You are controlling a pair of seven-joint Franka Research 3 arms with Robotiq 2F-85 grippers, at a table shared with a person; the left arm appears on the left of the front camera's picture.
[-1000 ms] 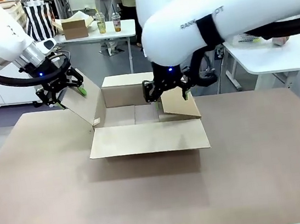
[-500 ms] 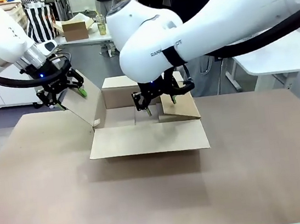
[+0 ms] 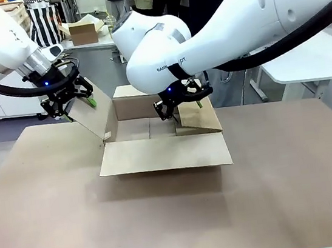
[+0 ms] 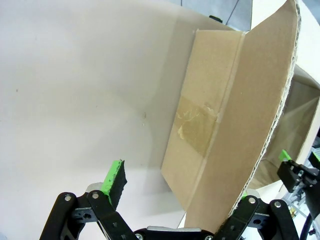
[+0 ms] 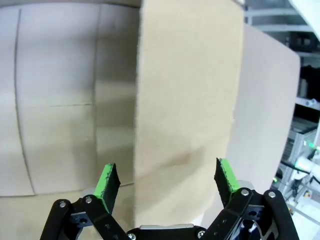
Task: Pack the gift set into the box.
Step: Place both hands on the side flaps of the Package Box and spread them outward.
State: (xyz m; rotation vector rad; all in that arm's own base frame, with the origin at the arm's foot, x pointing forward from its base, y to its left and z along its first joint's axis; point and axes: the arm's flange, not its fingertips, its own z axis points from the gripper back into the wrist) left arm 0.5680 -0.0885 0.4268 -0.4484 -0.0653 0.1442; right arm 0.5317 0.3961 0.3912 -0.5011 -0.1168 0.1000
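Now your left end effector [image 3: 79, 108] and right end effector [image 3: 180, 107], both wide open, straddle flaps of the shallow brown corrugated cardboard box [image 3: 164, 153].

The right arm [image 3: 219, 16] reads, partly hidden, "RAN…OT".

Box [image 3: 164, 153]: matt brown corrugated cardboard, raw fluted edges, clear tape [image 4: 197, 122] patch with slight sheen. Table [image 3: 166, 222]: smooth matt tan. Right arm [image 3: 231, 11]: glossy white plastic. Finger pads [image 5: 106, 184]: matt green.
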